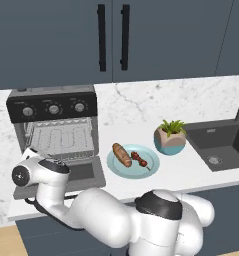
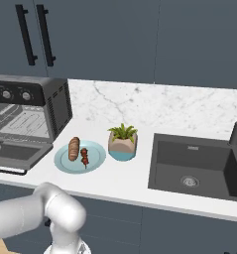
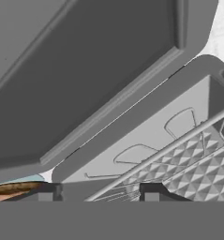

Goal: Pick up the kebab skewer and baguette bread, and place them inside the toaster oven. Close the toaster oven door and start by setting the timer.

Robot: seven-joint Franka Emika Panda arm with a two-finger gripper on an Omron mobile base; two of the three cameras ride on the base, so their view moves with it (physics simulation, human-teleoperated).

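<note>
Pincer (image 3: 99, 193) low over the lowered toaster oven door (image 3: 85, 79), tips apart with nothing between (how wide, cannot tell). Wire rack (image 3: 197, 164) just beyond, inside the toaster oven (image 1: 53, 125). Further right on the bench (image 1: 191, 172), baguette bread (image 1: 122, 154) and kebab skewer (image 1: 140, 160) side by side on a pale blue plate (image 1: 151, 170).

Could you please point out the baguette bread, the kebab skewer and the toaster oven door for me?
baguette bread (image 1: 122, 155): left base view, mid-crust.
kebab skewer (image 1: 139, 159): left base view, meat chunks.
toaster oven door (image 2: 13, 151): right base view, dark glass window.
</note>
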